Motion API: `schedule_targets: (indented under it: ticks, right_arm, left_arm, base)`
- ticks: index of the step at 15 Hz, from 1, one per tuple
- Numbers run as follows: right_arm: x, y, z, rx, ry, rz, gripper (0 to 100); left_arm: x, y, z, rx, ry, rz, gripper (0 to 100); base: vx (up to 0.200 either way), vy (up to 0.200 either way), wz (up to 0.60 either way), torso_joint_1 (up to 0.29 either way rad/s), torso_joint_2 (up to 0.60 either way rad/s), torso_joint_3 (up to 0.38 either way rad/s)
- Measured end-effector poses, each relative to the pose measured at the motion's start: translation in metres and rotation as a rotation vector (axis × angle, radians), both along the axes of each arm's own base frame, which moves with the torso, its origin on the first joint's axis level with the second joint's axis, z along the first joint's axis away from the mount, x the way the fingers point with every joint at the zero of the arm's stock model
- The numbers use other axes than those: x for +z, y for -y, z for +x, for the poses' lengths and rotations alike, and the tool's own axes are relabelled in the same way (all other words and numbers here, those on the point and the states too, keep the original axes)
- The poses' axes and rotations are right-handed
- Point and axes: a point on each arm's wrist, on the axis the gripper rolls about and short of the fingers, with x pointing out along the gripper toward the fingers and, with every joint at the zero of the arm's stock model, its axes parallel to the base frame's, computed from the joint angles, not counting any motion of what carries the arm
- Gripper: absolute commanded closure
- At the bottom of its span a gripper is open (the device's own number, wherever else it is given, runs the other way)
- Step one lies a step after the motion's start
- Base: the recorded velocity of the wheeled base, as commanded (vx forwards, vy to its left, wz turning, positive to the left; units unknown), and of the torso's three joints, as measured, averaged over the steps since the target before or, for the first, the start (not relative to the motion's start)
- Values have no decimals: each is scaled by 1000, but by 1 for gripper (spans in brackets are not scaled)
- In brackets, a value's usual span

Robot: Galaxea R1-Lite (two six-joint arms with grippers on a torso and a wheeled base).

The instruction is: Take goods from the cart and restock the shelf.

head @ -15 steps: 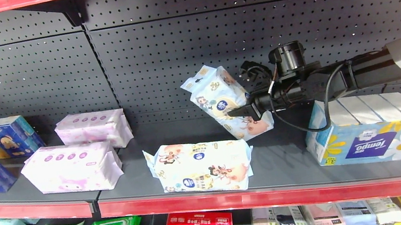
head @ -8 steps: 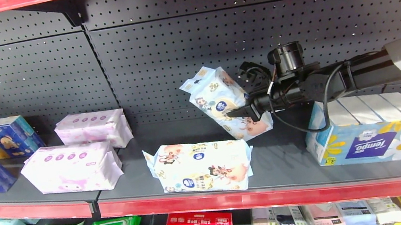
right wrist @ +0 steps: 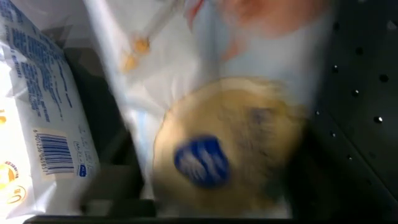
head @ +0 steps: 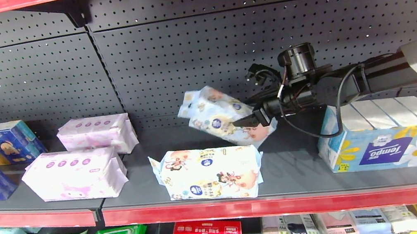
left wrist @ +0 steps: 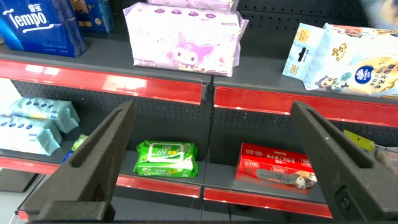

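Right claw [head: 251, 120] at tilted pack [head: 217, 122] — tissue box [head: 382, 131] beside

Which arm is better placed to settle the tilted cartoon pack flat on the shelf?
Right. The right gripper is against the tilted cartoon pack at the back of the shelf; the left gripper hangs open low, before the lower shelves.

— How is the right arm [head: 354, 83] sitting?
— It is stretching in level from the robot's right side, and the right gripper [head: 250, 120] at its end is pointing toward the robot's left. The wrist camera [head: 299, 59] is riding on top.
— Is it clamping?
— No, it is opening.
— And the left gripper [left wrist: 211, 165]?
— It is facing forward and holding its dark foam fingers [left wrist: 93, 165] wide apart.
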Motion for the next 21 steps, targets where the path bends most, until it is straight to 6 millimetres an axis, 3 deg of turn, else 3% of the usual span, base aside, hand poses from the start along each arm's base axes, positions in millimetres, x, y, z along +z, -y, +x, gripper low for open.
schedule_targets:
  ticks: [11, 21]
  right_arm:
    - [2, 3, -1, -17, 1, -4, 0]
    - [-10, 2, -2, -39, -25, -35, 0]
  left_arm:
    - [0, 0, 0, 0, 0, 0, 0]
    - [0, 0, 0, 0, 0, 0, 0]
  base:
    - [0, 0, 0, 0, 0, 0]
    - [0, 0, 0, 0, 0, 0]
